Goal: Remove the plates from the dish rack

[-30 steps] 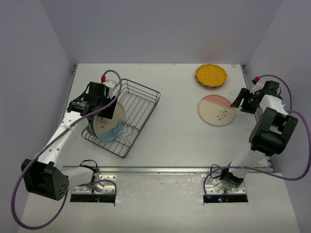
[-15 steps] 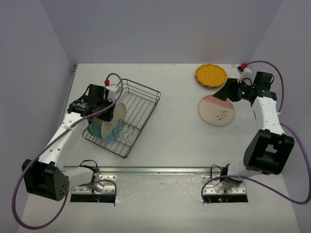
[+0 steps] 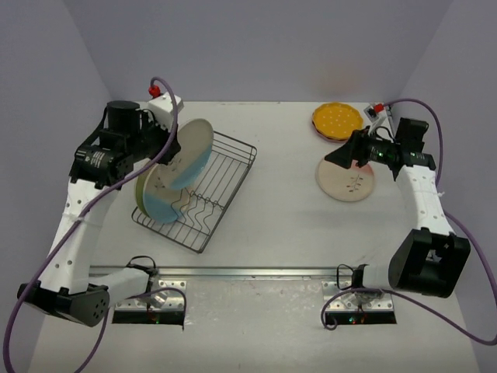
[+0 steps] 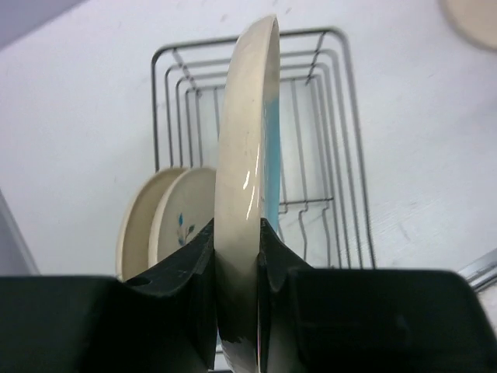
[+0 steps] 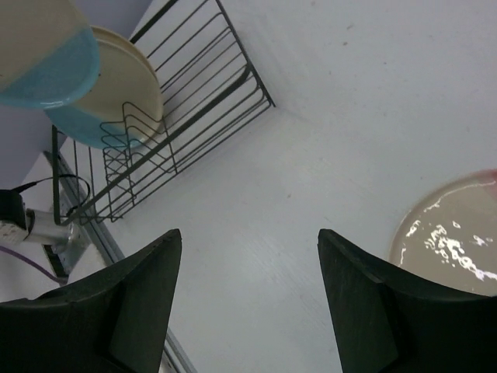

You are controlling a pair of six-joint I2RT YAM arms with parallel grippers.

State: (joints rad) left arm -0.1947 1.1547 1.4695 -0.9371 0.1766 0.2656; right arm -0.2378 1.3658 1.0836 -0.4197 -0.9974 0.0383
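Pale walls (image 3: 256,47) box in a white bench (image 3: 279,225), and the change on it is at the left. A second ago the left hand (image 4: 237,249) sat low in the grey wire dish rack (image 3: 250,155) with its jaws partly apart. It has now clamped on the rim of a round cream-and-blue plate (image 4: 247,140) and raised it edge-on above the rack. Two cream plates (image 4: 186,225) stand in the dividers below.

The right hand (image 5: 247,241), jaws wide and empty, has swung in from the bench edge. It hangs over the cream-and-pink plate (image 3: 345,180), which lies flat near the orange-yellow dotted plate (image 3: 338,117). By my reading, one more plate is on its way out and two are left to unload.
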